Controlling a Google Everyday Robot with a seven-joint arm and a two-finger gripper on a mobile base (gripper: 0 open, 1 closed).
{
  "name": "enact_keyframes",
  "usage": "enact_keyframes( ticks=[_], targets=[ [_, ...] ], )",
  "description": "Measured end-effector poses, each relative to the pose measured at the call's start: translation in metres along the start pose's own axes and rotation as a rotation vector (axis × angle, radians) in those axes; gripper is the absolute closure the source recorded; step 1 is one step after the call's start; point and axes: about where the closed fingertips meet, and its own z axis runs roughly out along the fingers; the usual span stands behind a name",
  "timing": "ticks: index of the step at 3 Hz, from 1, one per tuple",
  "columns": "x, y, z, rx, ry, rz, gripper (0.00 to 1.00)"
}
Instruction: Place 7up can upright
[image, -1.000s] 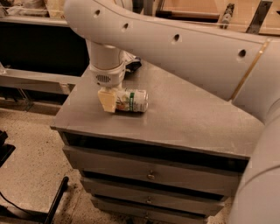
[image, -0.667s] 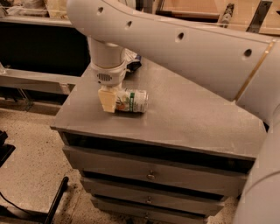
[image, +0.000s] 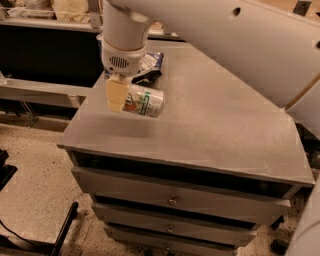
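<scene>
The 7up can (image: 146, 100) is white and green with a silver end. It lies on its side, tilted a little, just above the left part of the grey cabinet top (image: 215, 125), with a faint shadow under it. My gripper (image: 123, 99) comes down from above and is shut on the can's left end. One cream finger (image: 115, 95) shows in front of the can; the other is hidden behind it.
A dark blue-and-white snack bag (image: 150, 67) lies just behind the can, partly hidden by my wrist. The cabinet has drawers (image: 172, 200) below its front edge. My white arm (image: 240, 45) spans the upper right. Dark shelving stands at the left.
The can lay on the cabinet top with my gripper at its left end. Now the can is raised slightly off the surface in the gripper.
</scene>
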Motion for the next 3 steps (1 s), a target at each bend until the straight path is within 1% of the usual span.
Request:
enact_keyframes(
  ticks=[1,2,3],
  targets=[
    [-0.009,-0.003,-0.016,-0.045,-0.152,-0.012,1.0],
    [-0.01,0.002,-0.037,-0.059,-0.347,-0.034,1.0],
    [-0.009,0.0,-0.043,-0.046,-0.589,-0.052,1.0]
  ],
)
